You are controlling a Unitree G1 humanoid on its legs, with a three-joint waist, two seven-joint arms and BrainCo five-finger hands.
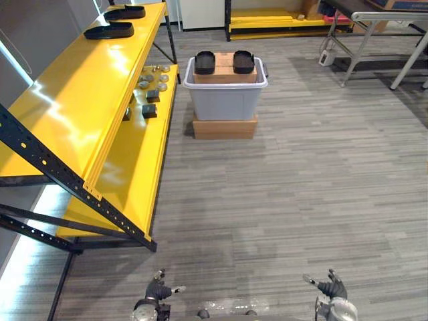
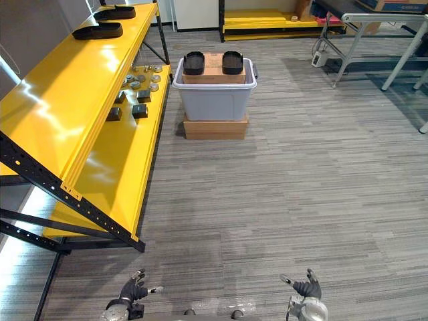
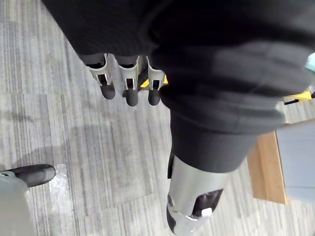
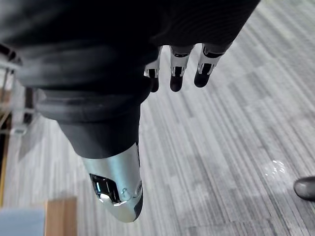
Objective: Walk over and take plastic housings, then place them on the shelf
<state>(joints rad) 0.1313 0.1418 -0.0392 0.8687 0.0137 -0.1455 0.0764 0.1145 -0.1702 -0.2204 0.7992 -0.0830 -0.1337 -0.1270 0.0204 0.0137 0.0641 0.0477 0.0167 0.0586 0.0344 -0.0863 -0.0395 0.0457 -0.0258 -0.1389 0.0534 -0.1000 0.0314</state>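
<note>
A grey striped floor spreads before us, with a yellow shelf running along the left side; on its top level, at the far end, we see two black plastic housings lying one behind the other; its lower level carries a cluster of small parts. Just beside the shelf's far end a grey bin stands on a cardboard base; a cardboard box fills the bin, and on it rest two more housings, side by side and well apart from us. Metal-legged tables stand at the far right. The left hand and the right hand hang low at the near edge; the left fingers and the right fingers are relaxed and slightly spread, thumbs apart, holding nothing.
</note>
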